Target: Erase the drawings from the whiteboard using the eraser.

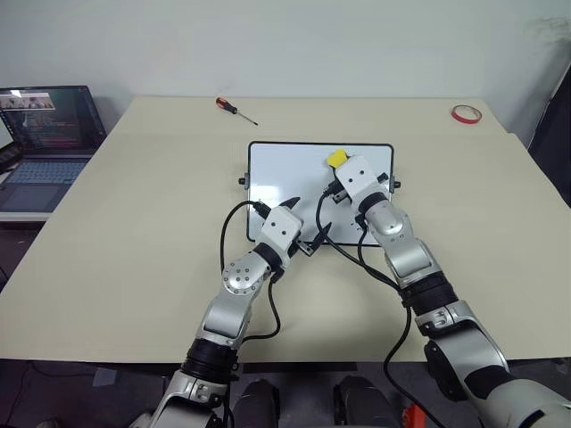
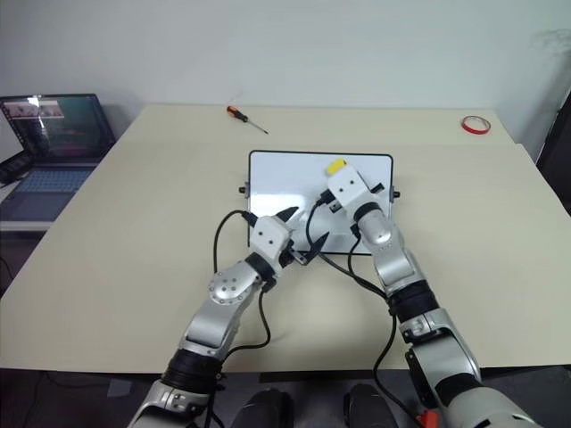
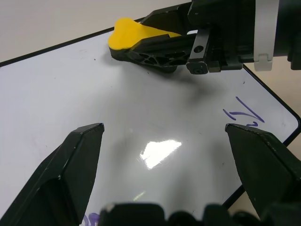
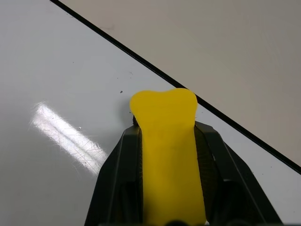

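The whiteboard (image 1: 281, 174) stands propped up at the middle of the table. My right gripper (image 1: 338, 166) is shut on the yellow eraser (image 4: 165, 141), whose tip (image 1: 336, 158) rests on the board close to its top edge. My left gripper (image 1: 307, 221) stands open in front of the board's lower part, with nothing between its fingers (image 3: 70, 165). In the left wrist view one of the drawings (image 3: 244, 114), a thin blue-purple scribble, sits by the board's framed edge. Part of another (image 3: 91, 219) shows just under that gripper. My arms hide the board's lower right part in the head views.
A red-handled screwdriver (image 1: 235, 109) lies at the far side of the table, and a red tape ring (image 1: 465, 113) at the far right. An open laptop (image 1: 45, 143) stands off the table's left edge. Bare tabletop (image 1: 134, 232) surrounds the board.
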You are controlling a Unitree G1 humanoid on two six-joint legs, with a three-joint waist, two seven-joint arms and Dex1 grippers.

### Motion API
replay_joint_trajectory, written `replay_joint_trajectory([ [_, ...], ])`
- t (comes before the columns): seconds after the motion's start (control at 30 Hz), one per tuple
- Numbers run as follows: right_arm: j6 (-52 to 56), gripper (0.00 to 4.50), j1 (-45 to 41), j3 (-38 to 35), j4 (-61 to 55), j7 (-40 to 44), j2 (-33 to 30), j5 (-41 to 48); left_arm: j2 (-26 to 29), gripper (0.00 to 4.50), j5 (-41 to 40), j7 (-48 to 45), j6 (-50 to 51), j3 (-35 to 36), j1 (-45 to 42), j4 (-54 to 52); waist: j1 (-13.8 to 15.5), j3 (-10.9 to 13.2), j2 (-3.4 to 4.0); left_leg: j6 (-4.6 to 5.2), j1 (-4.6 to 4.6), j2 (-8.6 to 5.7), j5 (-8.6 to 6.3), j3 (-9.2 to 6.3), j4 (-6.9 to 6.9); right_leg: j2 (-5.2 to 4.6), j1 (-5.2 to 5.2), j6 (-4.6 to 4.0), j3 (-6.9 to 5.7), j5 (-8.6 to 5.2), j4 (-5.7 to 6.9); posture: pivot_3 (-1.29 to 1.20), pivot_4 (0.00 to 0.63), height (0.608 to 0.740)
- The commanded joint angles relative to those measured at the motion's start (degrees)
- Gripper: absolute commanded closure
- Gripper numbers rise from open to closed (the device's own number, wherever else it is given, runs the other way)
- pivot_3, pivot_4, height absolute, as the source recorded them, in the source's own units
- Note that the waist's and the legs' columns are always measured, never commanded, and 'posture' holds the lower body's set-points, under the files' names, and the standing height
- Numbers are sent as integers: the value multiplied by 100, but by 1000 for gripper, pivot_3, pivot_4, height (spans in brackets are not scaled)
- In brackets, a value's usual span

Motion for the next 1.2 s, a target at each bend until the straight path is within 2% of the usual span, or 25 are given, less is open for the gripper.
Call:
replay_joint_trajectory([
  [0.03, 16, 3354, 188, -48, -244, 78, -43, 8, -13, 0, -7, 29, -22, -16, -92, -188, 1, 0, 0, 0, 0, 0, 0, 0, 0, 0, 0, 0, 0, 0, 0, 0, 150, 740],
  [0.27, 197, 3354, 756, -273, -1201, 535, -122, 436, 57, 0, -82, -115, -36, -31, -11, -312, 9, 0, 0, 0, -7, 0, 0, 0, -1, 0, -5, 0, 0, 0, -3, 0, 150, 740],
  [0.53, 1183, 3354, 1602, -464, -2906, 857, -166, 765, 266, 0, -290, -468, -247, 17, 205, -571, 10, 3, 1, 0, -20, 3, -1, 0, -5, 1, -19, 0, 1, -1, -8, 0, 150, 740],
  [0.8, 2189, 3354, 2607, -911, -4524, 1155, -620, 1074, 782, 0, -1105, -1703, 1, -132, 748, -966, 47, 5, 3, 0, -21, 1, -1, -6, -7, -1, -12, 0, -3, -1, -23, 0, 150, 740],
  [1.0, 2407, 3354, 2924, -873, -4837, 1068, -660, 983, 824, 0, -905, -1913, -338, -246, 481, -303, 60, 5, 3, 0, -19, 1, -1, -7, -6, 2, -10, 0, -6, -1, -23, 0, 150, 740],
  [1.2, 2135, 3354, 2864, -699, -4462, 961, -595, 871, 759, 0, -697, -1826, -627, -288, 339, 23, 58, 6, 3, 0, -21, 0, -1, -6, -7, 3, -10, 0, -7, -1, -27, 0, 150, 740],
])
